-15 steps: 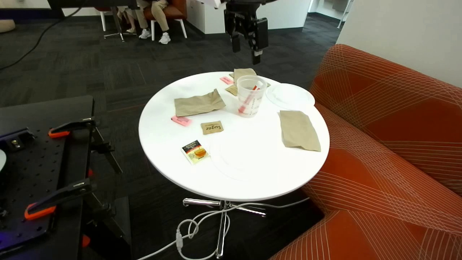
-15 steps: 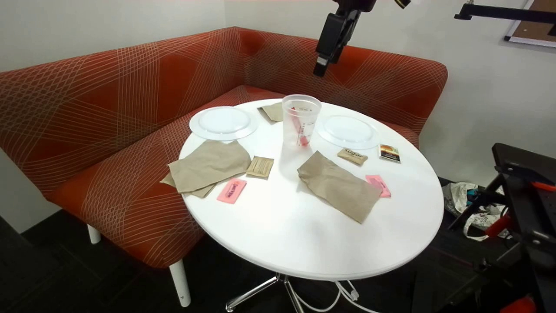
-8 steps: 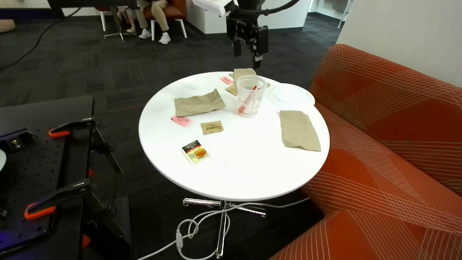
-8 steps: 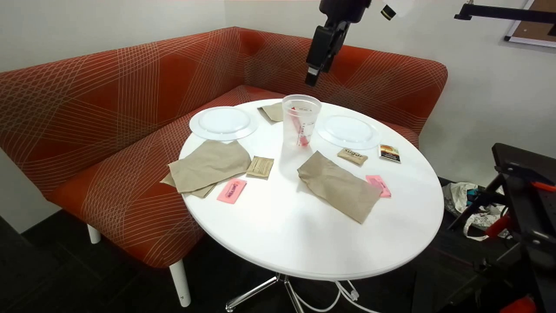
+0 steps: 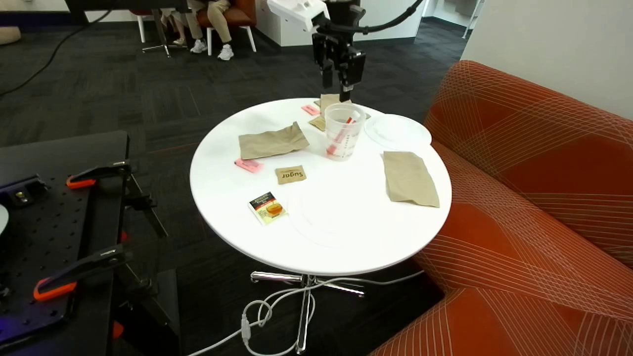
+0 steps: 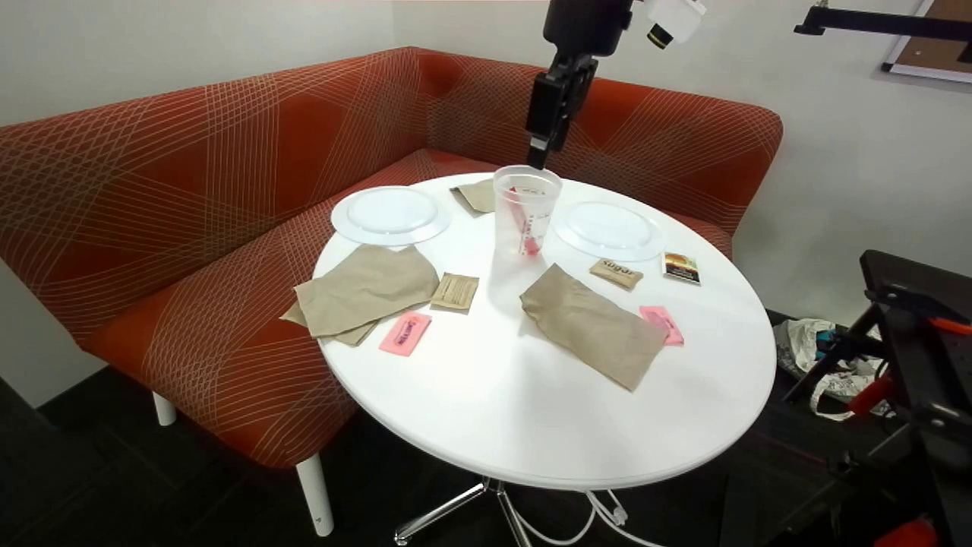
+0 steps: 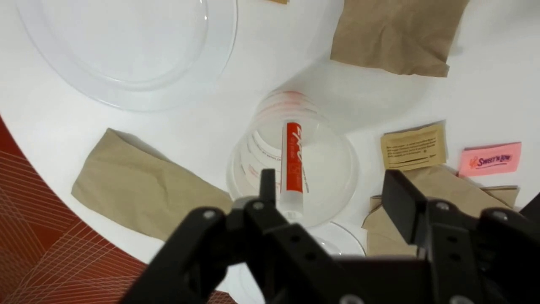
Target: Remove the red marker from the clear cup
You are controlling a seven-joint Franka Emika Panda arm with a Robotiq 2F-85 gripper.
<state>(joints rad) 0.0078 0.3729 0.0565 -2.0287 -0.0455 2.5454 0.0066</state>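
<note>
The spread gripper (image 7: 333, 190) has been lowered toward the clear cup (image 6: 535, 211), inward of the table (image 6: 471, 410) edge. The red marker (image 7: 291, 160) is seen tilted inside the cup; grasp alignment is judged outstanding.

Looks like an office lounge or break corner, can't say which. Under the parted jaws: round white table (image 6: 486, 403) with sugar packet (image 5: 291, 174), pink sweetener packet (image 7: 489, 159), tea packet (image 5: 267, 207), brown napkins (image 5: 274, 142), clear plates (image 6: 391, 215). Behind the jaws in an exterior view: orange-red upholstered bench (image 6: 250, 281); well right of them, framed brown board (image 6: 938, 49) on the wall. Beyond the jaws, picture left, in an exterior view: seated people's legs (image 5: 217, 20), dark carpet tiles (image 5: 148, 109). Workshop-ish bit, well left of the jaws: black perforated plate (image 5: 49, 232) with orange-and-black clamps (image 5: 81, 183).
</note>
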